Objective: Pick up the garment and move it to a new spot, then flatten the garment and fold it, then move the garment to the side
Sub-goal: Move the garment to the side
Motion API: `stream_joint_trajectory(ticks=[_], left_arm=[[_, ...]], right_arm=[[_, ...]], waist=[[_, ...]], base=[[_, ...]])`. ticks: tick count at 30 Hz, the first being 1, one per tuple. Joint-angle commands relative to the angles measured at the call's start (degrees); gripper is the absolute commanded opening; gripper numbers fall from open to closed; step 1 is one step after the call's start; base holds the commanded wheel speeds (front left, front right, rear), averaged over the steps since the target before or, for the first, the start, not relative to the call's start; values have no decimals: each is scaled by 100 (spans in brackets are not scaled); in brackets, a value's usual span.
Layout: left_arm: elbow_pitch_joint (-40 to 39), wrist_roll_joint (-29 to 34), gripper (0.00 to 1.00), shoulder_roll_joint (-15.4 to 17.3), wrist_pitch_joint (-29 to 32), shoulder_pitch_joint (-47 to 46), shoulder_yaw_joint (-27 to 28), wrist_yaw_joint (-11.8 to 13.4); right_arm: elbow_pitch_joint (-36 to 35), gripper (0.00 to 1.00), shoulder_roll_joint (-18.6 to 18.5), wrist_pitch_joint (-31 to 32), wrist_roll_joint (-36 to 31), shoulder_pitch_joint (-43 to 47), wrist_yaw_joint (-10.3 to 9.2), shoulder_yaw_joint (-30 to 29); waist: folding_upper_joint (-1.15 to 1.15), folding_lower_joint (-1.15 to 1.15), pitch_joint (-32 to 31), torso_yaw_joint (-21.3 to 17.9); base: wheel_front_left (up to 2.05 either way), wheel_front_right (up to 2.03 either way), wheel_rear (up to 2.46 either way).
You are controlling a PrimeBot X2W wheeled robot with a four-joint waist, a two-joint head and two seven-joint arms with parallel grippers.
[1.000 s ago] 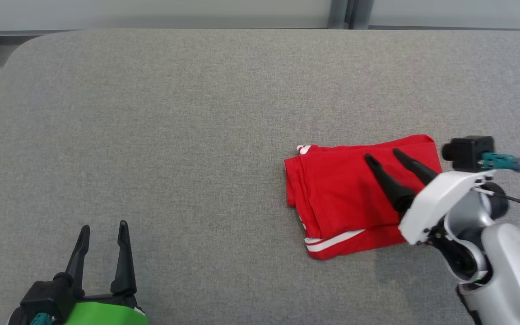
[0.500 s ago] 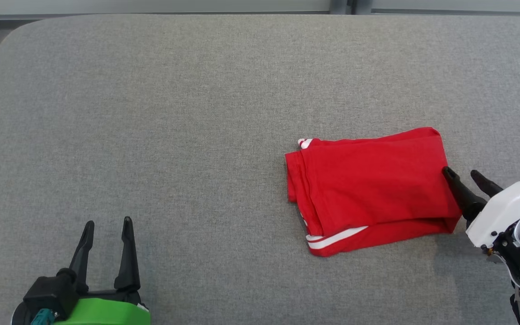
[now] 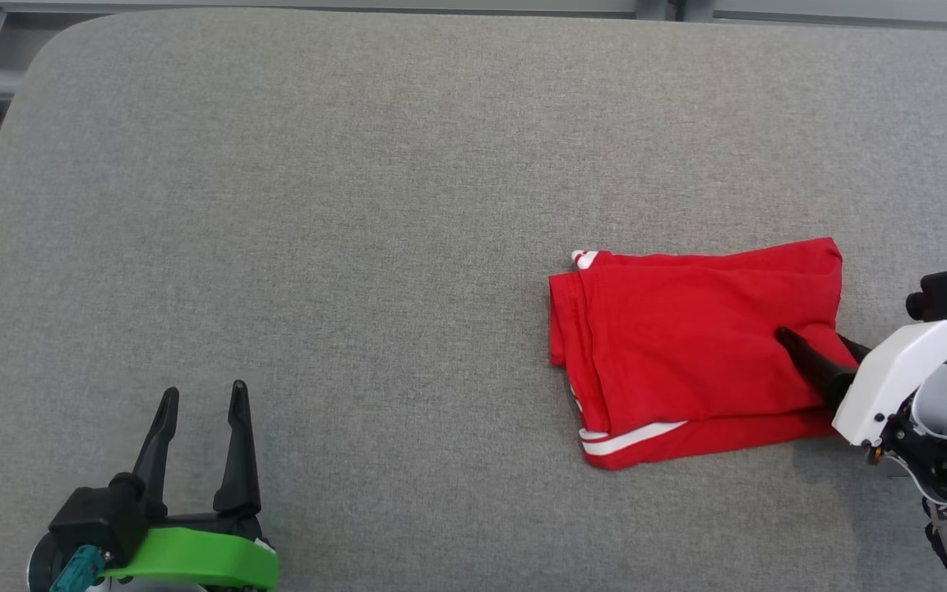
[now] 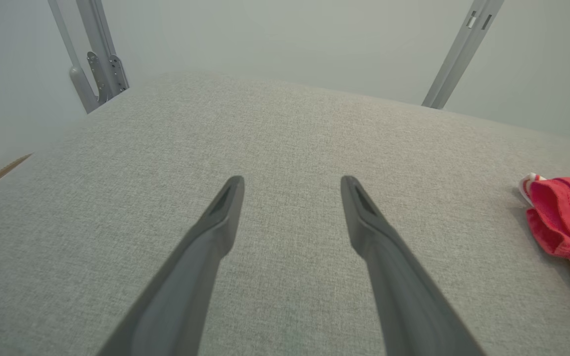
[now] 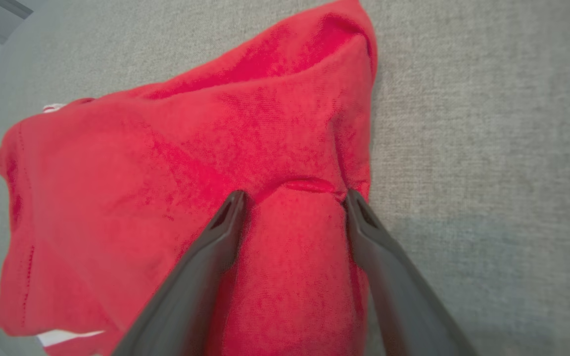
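Currently the folded red garment (image 3: 687, 345) lies on the grey counter (image 3: 358, 205), towards the robot's right. Right gripper (image 5: 295, 195) fingers are spread, unclenched, and press the garment's edge. Left gripper (image 3: 204, 389) is released and well apart from it.

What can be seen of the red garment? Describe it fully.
The garment is red, knit-looking cloth with white stripes at one hem. It lies folded into a rough rectangle, layers stacked, flat on the grey table, right of centre. The right gripper, jaws open, presses down on its right end, puckering a small crease there.
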Motion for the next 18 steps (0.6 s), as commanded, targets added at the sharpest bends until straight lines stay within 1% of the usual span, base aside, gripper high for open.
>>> stream_joint_trajectory(ticks=[1,5,10,14,18], left_arm=[[26,-51,100,2,-4,-23,17,15],[17,-65,100,-17,-9,78,60,39],[-12,-76,100,-38,-14,102,94,58],[-20,-53,100,-27,-15,1,70,19],[-13,-32,100,39,-1,-61,72,4]], right_arm=[[128,100,-88,-94,116,-11,-9,0],[36,100,-281,-245,402,-44,-7,-30],[30,100,-487,-53,523,132,-6,-1],[278,100,-400,10,406,74,-5,80],[610,100,-193,-40,406,-103,-5,237]], waist=[[0,0,-46,60],[0,0,-89,82],[0,0,-106,43],[0,0,-86,23],[0,0,-74,18]], base=[[0,0,0],[0,0,0],[0,0,0],[0,0,0],[0,0,0]])
